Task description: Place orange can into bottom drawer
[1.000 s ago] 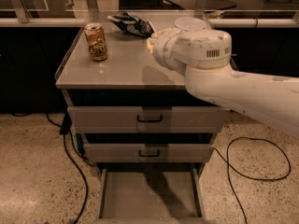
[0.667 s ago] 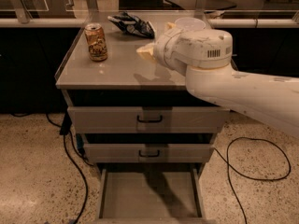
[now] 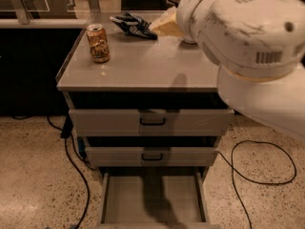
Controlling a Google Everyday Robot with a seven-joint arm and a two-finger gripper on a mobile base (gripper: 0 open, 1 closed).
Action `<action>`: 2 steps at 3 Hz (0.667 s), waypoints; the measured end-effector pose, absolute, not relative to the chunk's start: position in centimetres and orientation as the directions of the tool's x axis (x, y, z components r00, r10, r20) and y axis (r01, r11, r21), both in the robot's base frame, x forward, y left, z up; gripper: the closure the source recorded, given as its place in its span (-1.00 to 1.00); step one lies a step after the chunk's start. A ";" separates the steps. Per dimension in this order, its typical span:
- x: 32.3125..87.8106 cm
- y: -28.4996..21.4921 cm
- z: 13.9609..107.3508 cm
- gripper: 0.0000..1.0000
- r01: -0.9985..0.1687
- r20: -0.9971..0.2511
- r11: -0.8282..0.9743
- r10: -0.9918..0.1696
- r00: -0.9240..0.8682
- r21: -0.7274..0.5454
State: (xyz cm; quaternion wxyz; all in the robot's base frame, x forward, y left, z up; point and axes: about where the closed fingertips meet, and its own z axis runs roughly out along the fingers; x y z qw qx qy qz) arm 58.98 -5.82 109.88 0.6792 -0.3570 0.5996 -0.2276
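Hovering high over the top (image 3: 143,68), gripper (image 3: 166,25) — wide or closed, cannot tell — sits apart from the can (image 3: 97,43), bottom drawer (image 3: 121,197) out to receive it.

Arm (image 3: 248,42) swung up & closer, jaws now high above the table.

One orange can (image 3: 97,43), near the tabletop's left edge. One dark crumpled packet (image 3: 133,25), far edge. Two upper drawers (image 3: 152,123); one bottom drawer (image 3: 152,202). One gripper (image 3: 167,26), high over the tabletop.
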 end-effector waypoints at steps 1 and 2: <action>51.0 -9.4 116.7 -1.00 0.107 -0.548 0.573 -0.814 0.192 -0.813; 47.5 -9.5 119.2 -1.00 0.161 -0.529 0.566 -0.819 0.222 -0.809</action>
